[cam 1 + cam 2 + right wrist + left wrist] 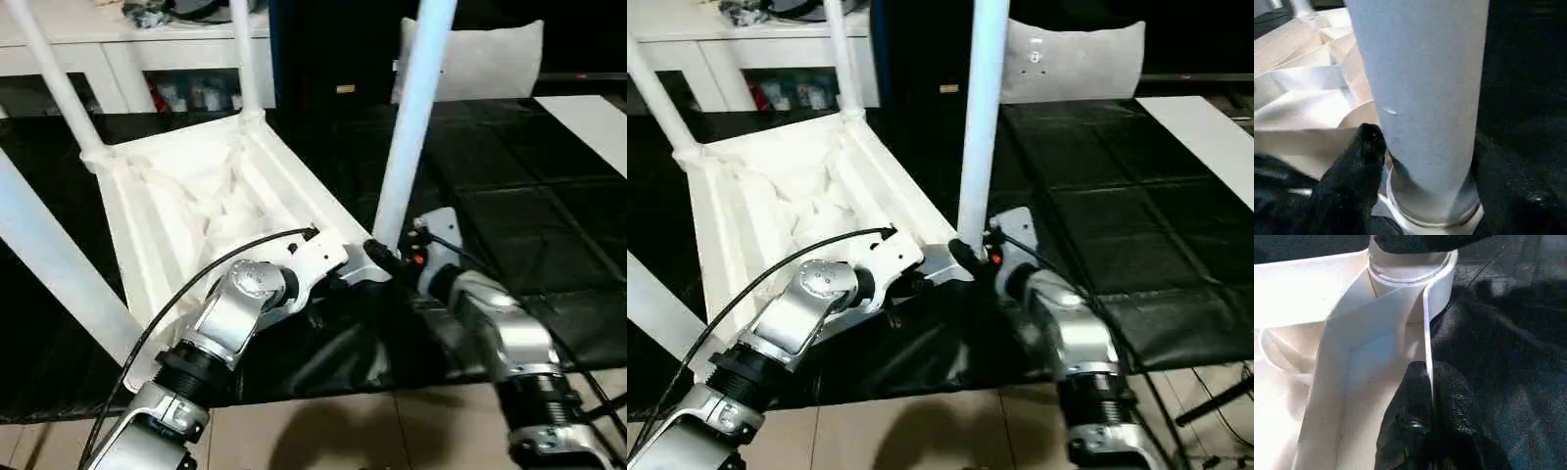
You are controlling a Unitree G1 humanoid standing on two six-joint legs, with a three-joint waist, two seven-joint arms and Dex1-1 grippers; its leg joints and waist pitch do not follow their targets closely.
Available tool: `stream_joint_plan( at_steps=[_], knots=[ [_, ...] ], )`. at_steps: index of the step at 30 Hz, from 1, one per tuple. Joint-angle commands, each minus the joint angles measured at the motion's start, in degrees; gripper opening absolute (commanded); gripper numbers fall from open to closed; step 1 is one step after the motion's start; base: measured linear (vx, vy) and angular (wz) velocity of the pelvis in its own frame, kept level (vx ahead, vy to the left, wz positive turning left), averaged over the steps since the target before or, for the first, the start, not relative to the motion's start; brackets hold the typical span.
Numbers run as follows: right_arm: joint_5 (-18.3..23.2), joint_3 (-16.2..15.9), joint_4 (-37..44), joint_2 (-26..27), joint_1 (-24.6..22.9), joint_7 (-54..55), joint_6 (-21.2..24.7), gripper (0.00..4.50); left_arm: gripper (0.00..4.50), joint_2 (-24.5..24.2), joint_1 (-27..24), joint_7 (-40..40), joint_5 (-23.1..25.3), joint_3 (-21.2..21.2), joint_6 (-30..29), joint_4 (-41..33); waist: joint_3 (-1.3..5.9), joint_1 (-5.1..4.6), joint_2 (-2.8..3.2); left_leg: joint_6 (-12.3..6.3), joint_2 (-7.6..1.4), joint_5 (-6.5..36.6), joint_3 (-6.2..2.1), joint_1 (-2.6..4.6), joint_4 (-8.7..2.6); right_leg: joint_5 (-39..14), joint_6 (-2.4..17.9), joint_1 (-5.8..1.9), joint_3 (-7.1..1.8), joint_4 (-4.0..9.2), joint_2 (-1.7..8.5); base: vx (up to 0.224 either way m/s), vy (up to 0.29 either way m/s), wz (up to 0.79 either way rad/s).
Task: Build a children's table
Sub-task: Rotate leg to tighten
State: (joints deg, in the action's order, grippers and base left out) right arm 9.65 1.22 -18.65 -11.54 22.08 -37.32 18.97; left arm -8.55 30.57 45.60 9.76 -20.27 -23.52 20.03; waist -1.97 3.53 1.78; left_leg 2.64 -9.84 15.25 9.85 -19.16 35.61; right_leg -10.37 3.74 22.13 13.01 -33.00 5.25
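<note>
The white table top (196,206) lies upside down on the black mat, ribbed underside up. Three legs stand in its corner sockets: back left (59,78), back right (245,59) and near left (49,255). The fourth leg (407,127) stands upright in the near right socket (1410,269). My left gripper (1427,382) is shut on the thin rim wall just beside that socket. My right gripper (380,257) holds the fourth leg (1425,88) at its base; one black finger (1364,152) presses its side, and the other is hidden behind the leg.
A black mat (529,215) covers the work surface under the table and to the right. A white cabinet (127,59) stands at the back left, a pale panel (490,59) at the back right, a white board (598,117) at far right. Tiled floor (343,431) lies nearest me.
</note>
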Motion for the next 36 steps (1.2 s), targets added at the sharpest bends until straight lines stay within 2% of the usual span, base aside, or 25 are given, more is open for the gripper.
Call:
stream_joint_plan(
  at_steps=[1, 3, 5, 8, 10, 12, 13, 14, 15, 16, 17, 19, 22, 24, 25, 29, 32, 33, 36],
  knots=[
    [2.1, -2.5, 1.1, -1.0, -0.9, -5.7, 0.1, 3.27, 0.00, -0.3, 0.3, 3.1, -0.7, -3.1, 3.0, -1.4, 3.81, 0.67, -0.49, -6.62, -4.81, -4.9, -2.29, -1.02, -3.60, -5.4, 3.3, -4.22, -6.22, 3.13, 6.76, 0.000, 0.000, 0.00],
    [2.8, -2.6, 2.0, -3.8, -1.2, -10.0, -0.1, 3.52, 0.00, -1.8, 0.1, 4.7, -0.8, -3.1, 4.1, -1.2, 3.74, 0.96, -0.35, -7.02, -4.88, -4.6, -2.20, -1.02, -3.58, -6.2, 2.9, -4.10, -6.18, 3.19, 6.65, 0.000, 0.000, 0.00],
    [3.6, -3.3, 3.3, -7.6, -2.1, -15.8, -0.6, 3.62, 0.00, -3.9, 0.0, 7.4, -0.9, -3.3, 5.7, -0.9, 3.73, 1.36, -0.44, -6.95, -4.95, -4.3, -2.12, -0.84, -3.55, -7.2, 2.3, -4.03, -6.11, 3.36, 6.48, 0.000, 0.000, 0.00],
    [4.5, -3.7, 4.4, -10.5, -2.7, -20.4, -1.1, 3.97, 0.00, -6.2, 0.1, 10.6, -0.8, -4.1, 7.4, -0.4, 3.54, 2.06, -0.55, -6.72, -5.04, -2.5, -2.11, -0.62, -3.76, -10.0, 1.5, -3.91, -6.14, 3.69, 6.51, 0.000, 0.000, 0.00],
    [5.0, -4.0, 4.9, -12.0, -2.9, -23.1, -1.3, 3.97, 0.00, -7.7, 0.2, 12.7, -0.9, -4.7, 8.8, -0.2, 3.38, 2.14, -0.55, -6.14, -5.02, -1.3, -2.07, -0.57, -3.91, -12.4, 0.9, -3.86, -6.02, 4.12, 6.44, 0.000, 0.000, 0.00],
    [6.0, -5.2, 5.7, -15.1, -3.3, -29.3, -1.2, 3.97, 0.00, -10.2, 0.1, 17.3, -1.4, -5.9, 12.8, 0.2, 3.36, 2.49, -0.65, -5.58, -4.79, -0.4, -2.05, -0.52, -3.93, -14.5, -0.2, -3.88, -5.95, 4.42, 6.31, 0.000, 0.000, 0.00],
    [6.0, -5.2, 5.7, -15.1, -3.3, -29.3, -1.2, 3.97, 0.00, -10.2, 0.1, 17.3, -1.4, -5.9, 12.8, 0.2, 3.36, 2.49, -0.65, -5.58, -4.79, -0.4, -2.05, -0.52, -3.93, -14.5, -0.2, -3.88, -5.95, 4.42, 6.31, 0.000, 0.000, 0.00],
    [6.0, -7.2, 6.0, -17.6, -3.5, -34.6, -2.0, 3.97, 0.00, -12.2, 0.1, 21.1, -2.0, -7.0, 16.4, 0.4, 3.44, 2.82, -0.78, -5.76, -4.91, -1.0, -2.17, -0.54, -3.90, -13.8, -0.4, -3.81, -5.89, 4.27, 6.27, 0.000, 0.000, 0.00],
    [6.0, -7.8, 6.0, -18.3, -3.5, -36.0, -2.4, 3.97, 0.00, -12.7, 0.1, 22.2, -2.2, -7.4, 17.6, 0.6, 3.54, 2.93, -0.72, -5.81, -5.00, -1.2, -2.13, -0.48, -3.85, -13.3, -0.5, -3.81, -6.00, 4.13, 6.26, 0.000, 0.000, 0.00],
    [6.0, -8.0, 6.0, -18.5, -3.5, -36.5, -2.6, 3.97, 0.00, -12.9, 0.1, 22.6, -2.3, -7.5, 18.0, 0.6, 3.58, 3.12, -0.65, -6.10, -5.11, -1.7, -2.14, -0.48, -3.81, -12.2, -0.1, -3.70, -6.03, 3.87, 6.27, 0.000, 0.000, 0.00],
    [6.1, -8.6, 5.8, -19.2, -3.3, -38.2, -2.9, 3.97, 0.00, -13.4, 0.2, 23.7, -2.3, -7.9, 18.9, 0.9, 3.63, 3.24, -0.89, -6.03, -5.31, -2.3, -2.14, -0.53, -3.78, -11.1, 0.4, -3.69, -6.06, 3.67, 6.41, 0.000, 0.000, 0.00],
    [5.9, -9.8, 5.5, -20.0, -3.0, -40.6, -3.4, 3.97, 0.00, -14.4, 0.4, 26.1, -2.3, -8.9, 21.0, 1.2, 3.66, 3.59, -0.75, -5.94, -5.20, -2.7, -2.22, -0.57, -3.75, -10.9, 0.5, -3.71, -5.99, 3.58, 6.44, 0.000, 0.000, 0.00],
    [5.1, -11.9, 3.9, -20.9, -1.8, -44.4, -4.7, 3.62, 0.00, -16.1, 1.0, 31.4, -3.0, -10.6, 25.0, 1.8, 3.67, 3.89, -0.85, -5.97, -5.18, -2.6, -2.04, -0.57, -3.76, -11.3, 0.4, -3.74, -6.05, 3.55, 6.41, 0.000, 0.000, 0.00],
    [4.9, -12.1, 3.0, -20.6, -1.2, -44.9, -5.1, 3.57, 0.00, -16.4, 1.1, 33.1, -3.5, -10.9, 25.5, 1.5, 3.66, 4.06, -0.89, -5.75, -5.29, -2.5, -1.99, -0.49, -3.80, -11.6, 0.6, -3.64, -6.07, 3.58, 6.44, 0.000, 0.000, 0.00],
    [5.0, -12.2, 2.7, -20.6, -1.0, -45.1, -5.3, 3.26, 0.00, -16.5, 1.2, 33.6, -3.7, -11.0, 25.8, 1.6, 3.72, 4.38, -0.73, -5.49, -5.49, -2.8, -2.02, -0.36, -3.78, -11.4, 1.0, -3.55, -6.12, 3.47, 6.53, 0.000, 0.000, 0.00],
    [5.3, -12.8, 2.3, -20.4, -0.6, -46.0, -5.5, 2.95, 0.00, -17.2, 1.3, 35.5, -3.6, -11.9, 26.7, 1.1, 3.81, 4.80, -0.81, -5.22, -5.79, -3.9, -2.14, -0.38, -3.75, -9.2, 1.9, -3.58, -6.28, 2.99, 6.74, 0.000, 0.000, 0.00],
    [6.0, -13.7, 2.3, -19.8, -0.5, -47.7, -5.2, 2.66, 0.00, -17.2, 1.3, 37.1, -3.9, -12.3, 27.9, 0.8, 3.72, 4.69, -1.05, -4.86, -5.27, -2.7, -1.91, -0.63, -3.81, -11.4, 0.8, -3.83, -6.15, 3.37, 6.64, 0.000, 0.000, 0.00],
    [6.1, -13.8, 2.3, -19.8, -0.5, -47.9, -5.2, 2.66, 0.00, -17.2, 1.3, 37.1, -4.0, -12.3, 27.9, 0.8, 3.73, 4.67, -1.07, -4.79, -5.25, -2.6, -1.90, -0.58, -3.82, -11.9, 0.6, -3.82, -6.13, 3.47, 6.62, 0.000, 0.000, 0.00],
    [6.2, -14.0, 2.3, -19.7, -0.6, -48.1, -5.2, 2.29, 0.00, -17.1, 1.3, 37.2, -4.1, -12.3, 28.0, 0.8, 3.75, 4.61, -1.04, -4.79, -5.37, -3.0, -2.02, -0.56, -3.82, -12.0, -0.1, -3.74, -6.08, 3.48, 6.47, 0.000, 0.000, 0.00]
  ],
)
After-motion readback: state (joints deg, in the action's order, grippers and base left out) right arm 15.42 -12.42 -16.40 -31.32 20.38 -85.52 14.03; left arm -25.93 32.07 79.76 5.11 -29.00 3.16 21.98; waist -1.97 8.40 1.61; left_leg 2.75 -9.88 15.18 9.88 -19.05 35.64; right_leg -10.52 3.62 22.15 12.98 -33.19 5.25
